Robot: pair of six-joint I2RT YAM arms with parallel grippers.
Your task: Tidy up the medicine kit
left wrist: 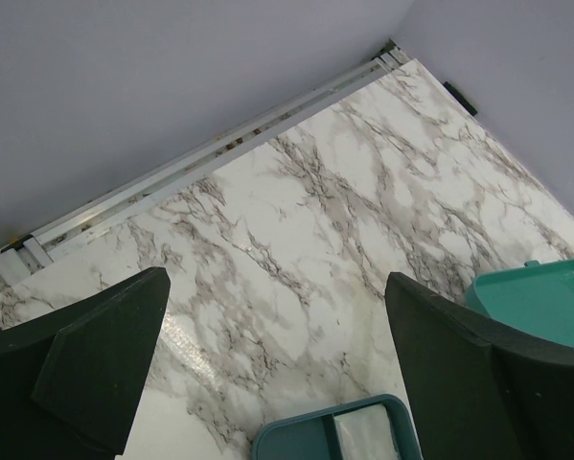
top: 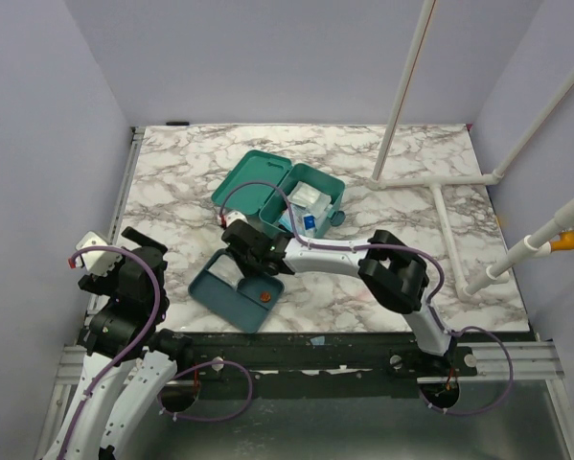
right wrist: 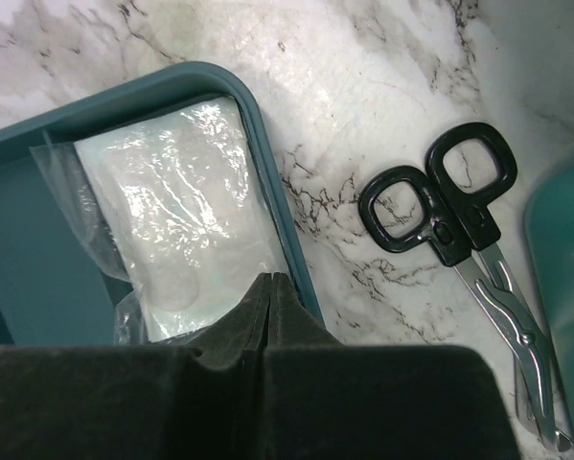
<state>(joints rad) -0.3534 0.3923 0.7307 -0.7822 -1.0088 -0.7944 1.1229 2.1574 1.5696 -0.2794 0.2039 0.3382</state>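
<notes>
Right wrist, nearest: right hand [right wrist: 270, 287] clenched, black padded fingertips pressed together over the rim of the dark teal tray [right wrist: 279, 222]; cannot tell whether a corner of wrapper is caught between them. Just beyond, inside the tray, a flat white packet [right wrist: 167, 216] in crinkly clear film, soft and probably slippery. Best to pinch the loose film edge, lift straight, keep clear of the rim. Beside the tray on the marble bench [right wrist: 344, 86], scissors [right wrist: 459, 230]: black looped handles, steel blades. Left hand [left wrist: 277, 364] released, spread wide above bare marble. Farthest, mid-bench, the medicine kit [top: 253, 184]: smooth green plastic, rounded corners, lid open, packets inside.
</notes>
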